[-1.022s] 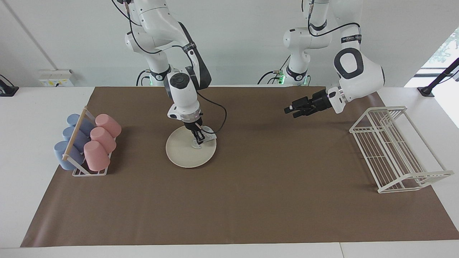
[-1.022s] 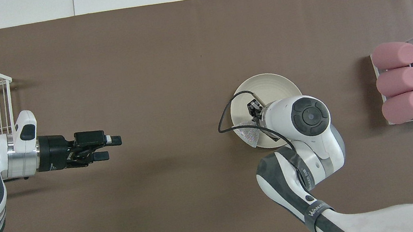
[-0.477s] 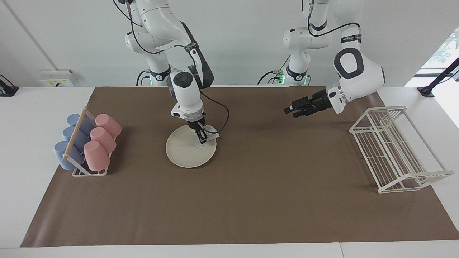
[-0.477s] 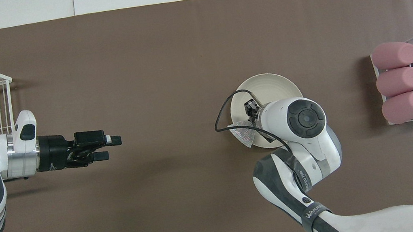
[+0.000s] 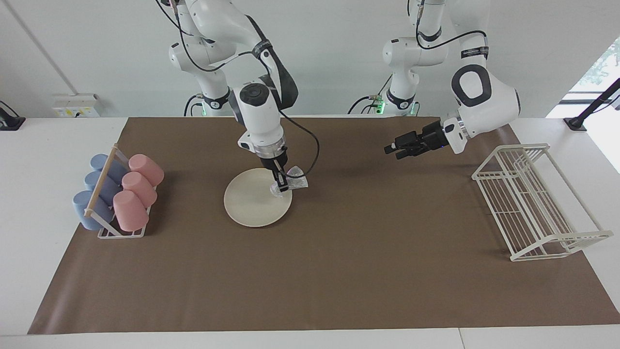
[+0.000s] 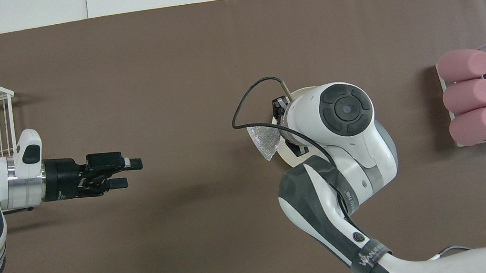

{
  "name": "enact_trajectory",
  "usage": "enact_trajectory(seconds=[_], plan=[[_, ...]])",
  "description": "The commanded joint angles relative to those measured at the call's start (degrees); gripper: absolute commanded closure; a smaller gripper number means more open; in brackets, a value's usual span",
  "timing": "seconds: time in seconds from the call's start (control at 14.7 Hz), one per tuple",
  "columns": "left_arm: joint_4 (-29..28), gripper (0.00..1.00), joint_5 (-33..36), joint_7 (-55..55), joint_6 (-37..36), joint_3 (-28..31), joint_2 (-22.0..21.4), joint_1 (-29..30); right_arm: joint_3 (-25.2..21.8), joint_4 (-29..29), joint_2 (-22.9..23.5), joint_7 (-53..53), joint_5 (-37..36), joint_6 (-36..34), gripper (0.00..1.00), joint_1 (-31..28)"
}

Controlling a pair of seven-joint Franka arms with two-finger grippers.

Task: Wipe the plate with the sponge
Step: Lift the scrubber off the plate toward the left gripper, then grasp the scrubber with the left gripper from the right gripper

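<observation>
One brown mat [image 5: 339,271] covers the white table [image 5: 43,194].

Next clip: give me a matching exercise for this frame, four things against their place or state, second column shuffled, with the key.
Things
1. sponge
2. left gripper
3. plate
4. wire rack

Place or state
A. open, in the air over the brown mat
B. flat on the mat, between the cup holder and the table's middle
C. clamped in the right gripper, at the plate's rim
D. at the left arm's end of the table

Pairs: 1-C, 2-A, 3-B, 4-D
</observation>
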Motion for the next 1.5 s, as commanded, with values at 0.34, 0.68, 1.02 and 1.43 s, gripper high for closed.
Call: enact_trajectory(seconds=[0.34, 0.68, 1.02, 1.43], plan=[[4.03, 0.0, -7.95, -0.79, -3.49, 0.17, 1.47, 1.25, 0.26, 16.27, 0.68, 19.08, 0.45, -16.46, 1.0, 7.99], [4.65, 0.0, -17.82, 0.87, -5.18, -0.18, 1.47, -0.77, 0.26, 22.35, 0.15, 24.64, -0.07, -25.69, 1.0, 10.47], [4.65, 0.0, -20.91, 5.36, -11.86, -0.19, 1.12, -2.08, 0.35, 22.27, -1.79, 24.73, -0.25, -28.43, 1.0, 11.52], [4.03, 0.0, -22.58, 6.59, -13.36, -0.19, 0.07, -6.92, 0.17, 22.27, -1.7, 24.56, -0.08, -27.73, 1.0, 11.08]])
